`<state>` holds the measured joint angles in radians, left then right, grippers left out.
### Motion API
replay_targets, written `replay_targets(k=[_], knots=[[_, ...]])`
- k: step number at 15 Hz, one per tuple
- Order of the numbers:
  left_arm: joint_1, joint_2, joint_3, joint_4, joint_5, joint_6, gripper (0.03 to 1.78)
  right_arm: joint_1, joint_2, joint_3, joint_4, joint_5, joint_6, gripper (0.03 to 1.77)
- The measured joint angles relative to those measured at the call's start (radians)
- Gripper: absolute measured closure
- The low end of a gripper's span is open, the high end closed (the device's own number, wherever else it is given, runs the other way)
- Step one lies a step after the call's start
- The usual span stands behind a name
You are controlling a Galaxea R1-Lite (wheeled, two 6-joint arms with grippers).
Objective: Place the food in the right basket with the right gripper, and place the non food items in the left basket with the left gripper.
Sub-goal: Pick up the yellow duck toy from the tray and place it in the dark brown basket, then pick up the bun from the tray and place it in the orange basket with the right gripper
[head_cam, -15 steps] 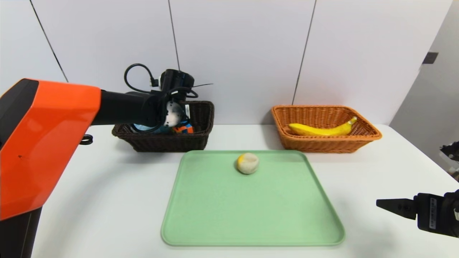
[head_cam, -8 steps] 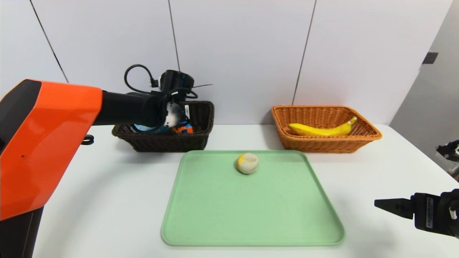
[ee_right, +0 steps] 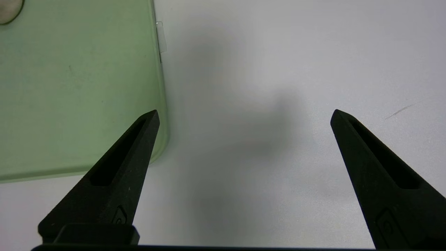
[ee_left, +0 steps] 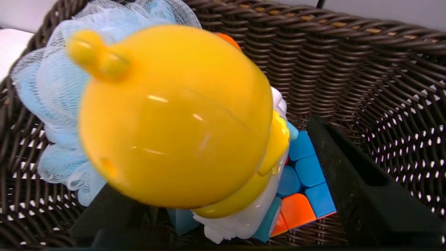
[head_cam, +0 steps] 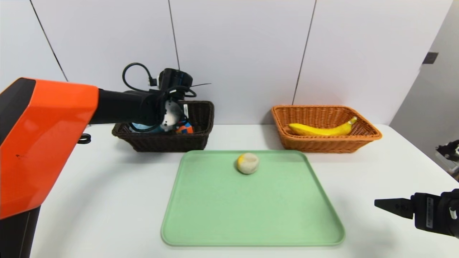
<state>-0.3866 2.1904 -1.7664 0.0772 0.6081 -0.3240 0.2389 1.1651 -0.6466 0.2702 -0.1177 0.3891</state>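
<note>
Head view: two baskets [head_cam: 208, 143], one banana [head_cam: 319, 130], seemingly one bun [head_cam: 247, 163]

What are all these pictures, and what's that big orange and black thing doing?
That's a robot with two arms. One picture looks down from its head; the other two come from cameras on its wrists.

The orange and black thing is its left arm. Its left pincer is over the dark brown woven basket, open around a shiny yellow-headed toy figure. In there too are a pale blue mesh bath puff and blue and orange toy blocks.

The black right pincer waits, wide open and holding nothing, above the white table, beside the flat green tray. On the tray sits a round, cream-coloured lump with a yellow patch. A yellow banana lies in the orange-brown woven basket.
</note>
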Motion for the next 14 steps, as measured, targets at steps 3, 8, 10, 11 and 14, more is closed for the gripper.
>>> replay_targets(k=[3, 8, 10, 11, 14], knots=[[-0.002, -0.059, -0.002, 0.039, 0.006, 0.005, 0.33, 0.001, -0.001, -0.036, 0.001, 0.002, 0.002, 0.10], [-0.014, -0.254, 0.001, 0.214, 0.009, 0.001, 0.22, 0.027, 0.005, -0.161, 0.033, 0.062, 0.024, 0.10], [-0.030, -0.361, 0.031, 0.296, 0.005, -0.007, 0.20, 0.072, 0.028, -0.243, 0.058, 0.066, 0.026, 0.10], [-0.042, -0.411, 0.062, 0.319, 0.004, -0.008, 0.19, 0.098, 0.048, -0.292, 0.078, 0.065, 0.027, 0.10], [-0.094, -0.590, 0.249, 0.351, 0.007, 0.018, 0.16, 0.183, 0.155, -0.470, 0.149, 0.060, 0.029, 0.10]])
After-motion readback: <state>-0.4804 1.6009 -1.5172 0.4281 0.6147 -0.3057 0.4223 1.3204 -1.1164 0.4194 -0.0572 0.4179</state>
